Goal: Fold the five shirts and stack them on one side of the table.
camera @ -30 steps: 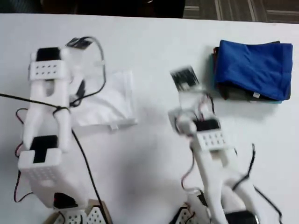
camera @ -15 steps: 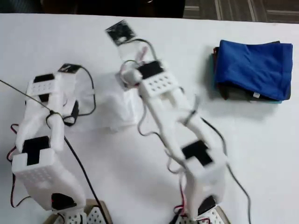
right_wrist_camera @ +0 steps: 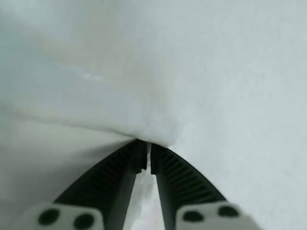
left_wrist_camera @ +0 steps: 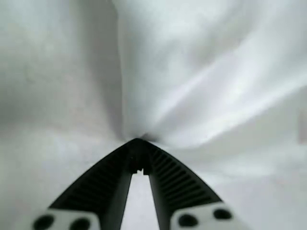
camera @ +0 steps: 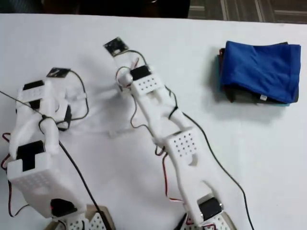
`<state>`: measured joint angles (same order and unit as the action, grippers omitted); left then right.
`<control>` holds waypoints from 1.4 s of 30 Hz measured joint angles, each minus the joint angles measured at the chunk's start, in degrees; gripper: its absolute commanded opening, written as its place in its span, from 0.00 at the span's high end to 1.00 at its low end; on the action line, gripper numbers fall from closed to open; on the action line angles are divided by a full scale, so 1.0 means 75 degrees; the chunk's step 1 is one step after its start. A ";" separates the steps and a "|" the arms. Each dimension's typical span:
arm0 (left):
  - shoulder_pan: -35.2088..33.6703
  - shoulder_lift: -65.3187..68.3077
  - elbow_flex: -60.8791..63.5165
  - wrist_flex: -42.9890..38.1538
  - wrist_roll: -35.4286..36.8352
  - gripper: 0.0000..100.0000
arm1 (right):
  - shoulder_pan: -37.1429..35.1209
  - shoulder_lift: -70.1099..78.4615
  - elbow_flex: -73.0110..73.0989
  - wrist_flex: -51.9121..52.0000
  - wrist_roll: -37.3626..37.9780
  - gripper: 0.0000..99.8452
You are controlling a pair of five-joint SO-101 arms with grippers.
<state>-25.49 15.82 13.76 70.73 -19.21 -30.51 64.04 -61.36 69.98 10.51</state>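
Observation:
A white shirt (camera: 101,109) lies crumpled on the white table between the two arms. In the left wrist view, my left gripper (left_wrist_camera: 138,144) is shut, and its tips pinch a fold of the white shirt (left_wrist_camera: 192,86). My right gripper (right_wrist_camera: 144,145) is also shut and pinches an edge of the same white shirt (right_wrist_camera: 96,96). From above, the right arm (camera: 158,110) stretches diagonally across to the shirt's far right side. The left arm (camera: 38,120) stands at the shirt's left side. Both sets of fingertips are hidden under the arms in the high view.
A stack of folded shirts, blue on top (camera: 261,69) and darker ones beneath, sits at the table's far right. Loose wires (camera: 76,158) trail from both arms near the front. The table's far edge (camera: 192,19) runs along the back.
The right arm swung from the table's middle right over to the white shirt's far side. The left arm drew back toward the left. The shirt went from flat to bunched.

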 measured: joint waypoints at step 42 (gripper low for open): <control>0.0938 0.3001 -0.6447 0.2122 0.0715 0.97 | -0.1149 -0.2977 -0.2356 0.4021 -0.0996 0.98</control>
<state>-18.46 38.33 -34.59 86.64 -13.85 -39.12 41.71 -79.03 100.13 3.03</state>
